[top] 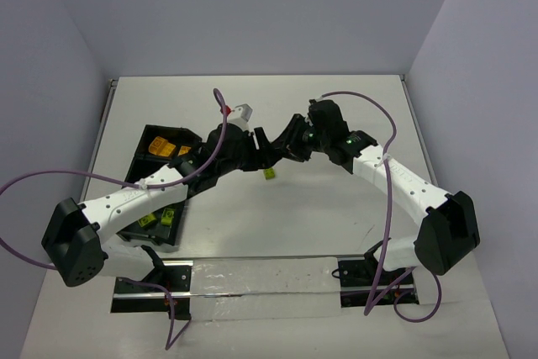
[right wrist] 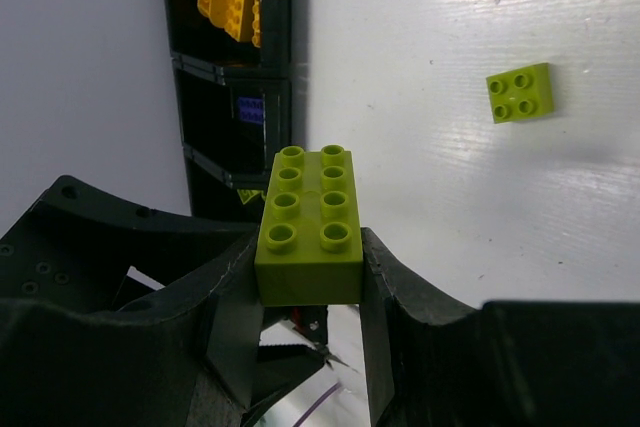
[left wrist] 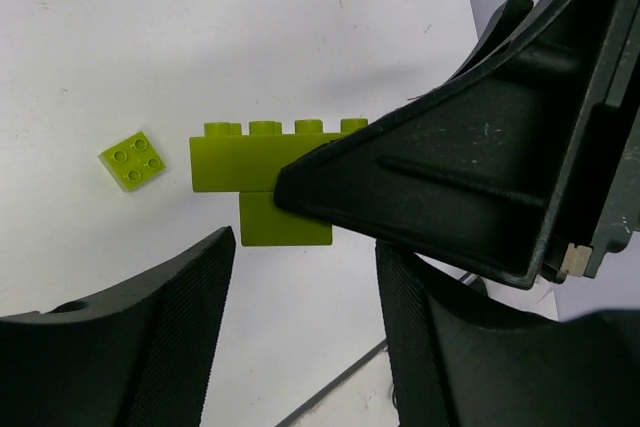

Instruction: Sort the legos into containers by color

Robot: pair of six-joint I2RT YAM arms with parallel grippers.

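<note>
A lime-green two-by-four brick [right wrist: 308,232] sits pinched studs-up between the fingers of my right hand [right wrist: 310,277], which is closed snugly against its two long sides. The left wrist view shows a smaller lime brick [left wrist: 285,222] stuck to its underside.

My left hand [left wrist: 305,257] faces the pair at close range, fingers spread wide and holding nothing. Its two pads stand on either side of the smaller brick without touching it.

A loose two-by-two lime brick [right wrist: 520,93] lies flat on the white table [right wrist: 440,177] well below the held stack, studs up.

Well apart, along the table's left side, runs the black tray [right wrist: 285,67]. Its far compartment holds a clump of orange-yellow bricks [right wrist: 230,2], and the next one a single blue-purple brick [right wrist: 250,109]. From above, more lime bricks [top: 160,220] show in the nearest compartment. Both arms meet over the middle of the table.
</note>
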